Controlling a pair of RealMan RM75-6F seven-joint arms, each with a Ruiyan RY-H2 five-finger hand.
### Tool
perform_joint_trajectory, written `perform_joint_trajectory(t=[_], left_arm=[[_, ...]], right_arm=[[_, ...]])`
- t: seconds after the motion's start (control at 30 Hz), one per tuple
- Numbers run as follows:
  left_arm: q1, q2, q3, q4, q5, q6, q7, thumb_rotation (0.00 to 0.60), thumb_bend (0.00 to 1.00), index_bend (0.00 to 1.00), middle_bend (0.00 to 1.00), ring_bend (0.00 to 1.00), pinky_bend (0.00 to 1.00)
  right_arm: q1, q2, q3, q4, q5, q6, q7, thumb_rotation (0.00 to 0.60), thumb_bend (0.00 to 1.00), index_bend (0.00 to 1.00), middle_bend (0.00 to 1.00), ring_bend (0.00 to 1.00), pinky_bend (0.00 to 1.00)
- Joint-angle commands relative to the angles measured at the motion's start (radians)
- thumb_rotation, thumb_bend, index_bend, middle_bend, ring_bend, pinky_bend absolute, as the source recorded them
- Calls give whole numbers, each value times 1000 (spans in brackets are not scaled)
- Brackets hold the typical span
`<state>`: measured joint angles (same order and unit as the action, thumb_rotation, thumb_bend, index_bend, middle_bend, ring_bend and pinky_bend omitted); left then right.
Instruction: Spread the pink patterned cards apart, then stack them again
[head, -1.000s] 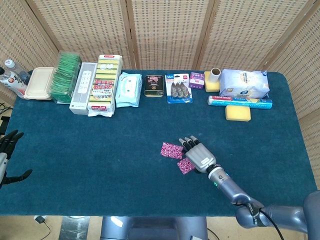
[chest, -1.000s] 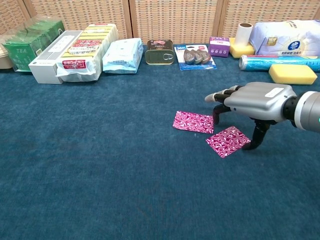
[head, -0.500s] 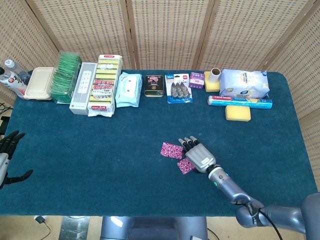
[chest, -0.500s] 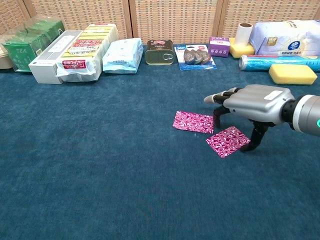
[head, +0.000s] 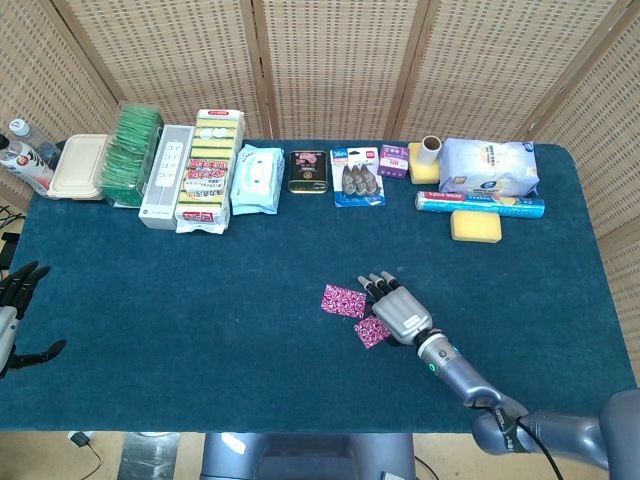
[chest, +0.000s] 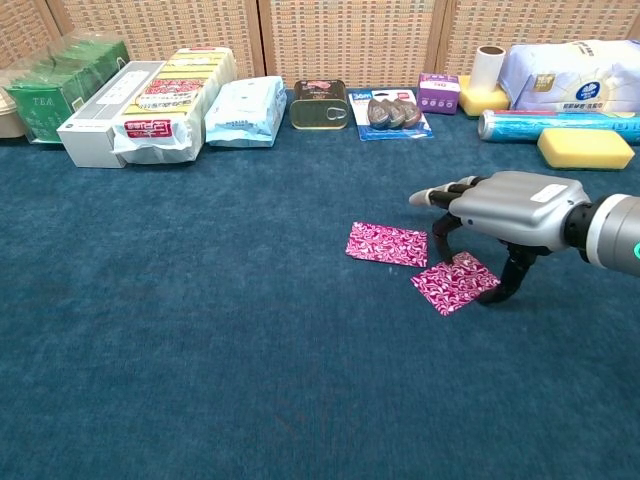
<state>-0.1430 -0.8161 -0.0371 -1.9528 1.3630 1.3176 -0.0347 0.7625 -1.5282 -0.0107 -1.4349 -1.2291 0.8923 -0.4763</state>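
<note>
Two pink patterned cards lie on the blue bench, a little apart from each other. The far card (chest: 386, 243) is flat and free, and the near card (chest: 455, 282) lies just right of it, turned at an angle. The right robot hand (chest: 500, 215) stands over the near card with its fingers (chest: 440, 231) bent down to the card's upper edge and its thumb down at the card's right corner. It looks to be pressing or touching the card, but it has not lifted it, so it grasps nothing; the fingers are apart.

Compared with a second ago almost nothing has moved. The cards keep the same places, and the right robot hand has only shifted very slightly, with the bent fingers a little closer to the near card. I judge that the spreading step is already done, and the hand is now preparing to bring the near card back onto the far card.

The left robot hand (head: 14, 310) is at the left edge of the bench, far from the cards, released and holding nothing.

Along the back stand other goods, such as a yellow sponge (head: 475, 226) and a tin can (head: 308, 171)
</note>
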Motion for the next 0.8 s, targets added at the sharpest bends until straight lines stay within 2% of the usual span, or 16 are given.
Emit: perform_joint_trajectory(t=[0.03, 0.2, 0.47, 0.8], left_arm=[[0, -1, 0, 0, 0, 1, 1, 600, 197, 0, 0, 0, 69], [0, -1, 1, -2, 0, 0, 4, 600, 197, 0, 0, 0, 69], [1, -2, 1, -2, -1, 3, 4, 600, 196, 0, 0, 0, 69], [2, -1, 1, 0, 0, 3, 2, 600, 197, 0, 0, 0, 69]], right_arm=[[-4, 9, -1, -4, -12, -1, 8, 565, 232, 383, 0, 0, 66], [-8, 8, 5, 4, -18, -3, 10, 568, 231, 331, 0, 0, 66], [-12, -1, 7, 15, -20, -12, 0, 568, 231, 331, 0, 0, 66], [-18, -4, 11, 24, -41, -12, 8, 564, 232, 413, 0, 0, 66]])
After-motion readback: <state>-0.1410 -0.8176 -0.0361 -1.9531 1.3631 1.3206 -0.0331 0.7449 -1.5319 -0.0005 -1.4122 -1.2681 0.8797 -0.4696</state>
